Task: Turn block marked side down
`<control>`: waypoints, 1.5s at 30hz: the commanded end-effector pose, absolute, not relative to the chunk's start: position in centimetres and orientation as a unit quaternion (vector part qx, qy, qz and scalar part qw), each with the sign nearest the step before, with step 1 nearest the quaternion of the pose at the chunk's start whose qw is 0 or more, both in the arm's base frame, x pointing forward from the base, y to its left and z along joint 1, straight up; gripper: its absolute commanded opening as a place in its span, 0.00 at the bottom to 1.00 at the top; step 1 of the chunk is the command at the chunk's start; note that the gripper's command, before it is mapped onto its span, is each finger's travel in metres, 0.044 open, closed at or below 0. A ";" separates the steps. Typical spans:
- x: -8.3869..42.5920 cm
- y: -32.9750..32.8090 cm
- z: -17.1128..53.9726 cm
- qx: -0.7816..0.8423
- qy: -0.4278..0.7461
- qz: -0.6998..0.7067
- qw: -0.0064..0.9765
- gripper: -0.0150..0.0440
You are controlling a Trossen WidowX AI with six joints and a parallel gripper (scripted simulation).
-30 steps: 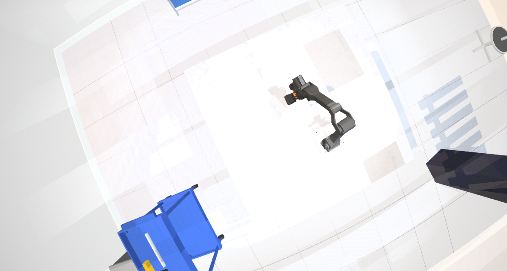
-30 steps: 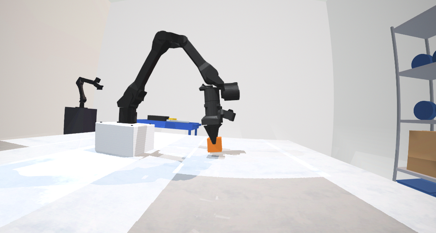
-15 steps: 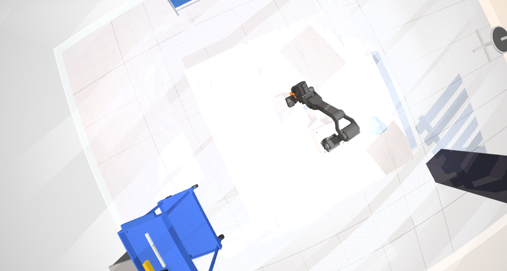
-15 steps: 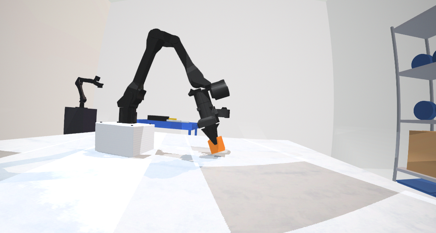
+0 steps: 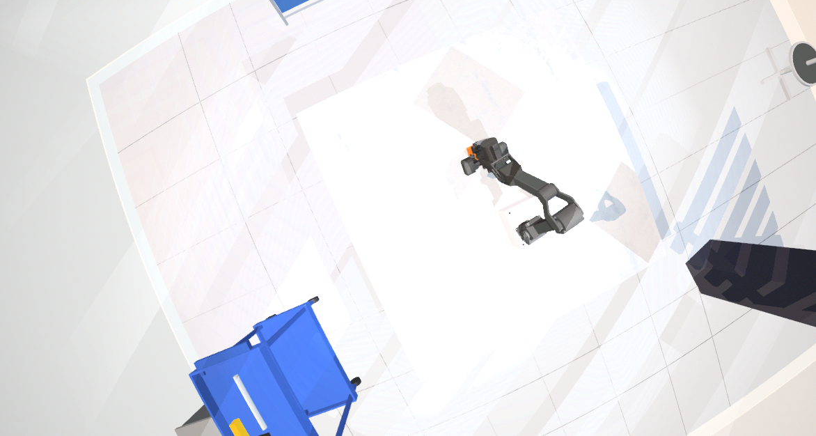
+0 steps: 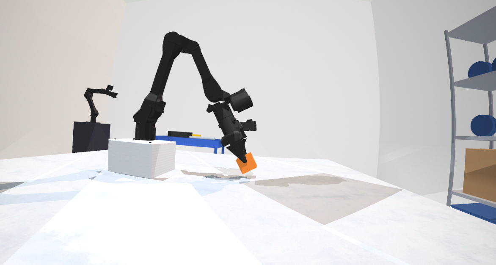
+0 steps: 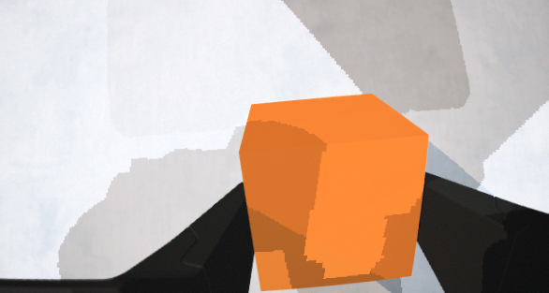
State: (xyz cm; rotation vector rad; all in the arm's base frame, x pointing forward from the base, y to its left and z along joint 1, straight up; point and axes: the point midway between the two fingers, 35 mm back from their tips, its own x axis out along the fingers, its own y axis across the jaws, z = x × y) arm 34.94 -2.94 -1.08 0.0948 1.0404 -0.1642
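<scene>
Evidently the turning was under way: the black parallel-jaw gripper stood partly open, its two fingers closed against opposite sides of a plain orange cube-shaped block. The block was held tilted above the pale bench, with one lower corner nearest the surface in the exterior view and the fingers reaching down to it at a slant.

The governing relation was found to be that of block to fingers. The block projected beyond the tips, so its far portion would, in this inspector's judgement, meet the bench first as the wrist rolled further over. No long axis was noted, the sides appearing near equal. The marked side could not be identified on any visible face.

Faces were flat, edges straight and sharp, the finish matt and uniform apart from cast shadow. The fingers were dark, smooth and tapered. The bench bore a faint mottling like worn stone. Insufficient rotation before release was judged the principal risk, as the block might fall back.
</scene>
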 end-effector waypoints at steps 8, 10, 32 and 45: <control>36.0 -3.2 -2.6 0.041 0.437 -0.087 0.894 0.25; 36.1 -3.2 -2.9 0.039 0.425 -0.087 0.900 0.25; 35.4 -3.0 -4.3 0.026 0.287 -0.090 0.953 0.25; 34.7 -3.0 -3.6 0.022 0.239 -0.091 0.967 0.25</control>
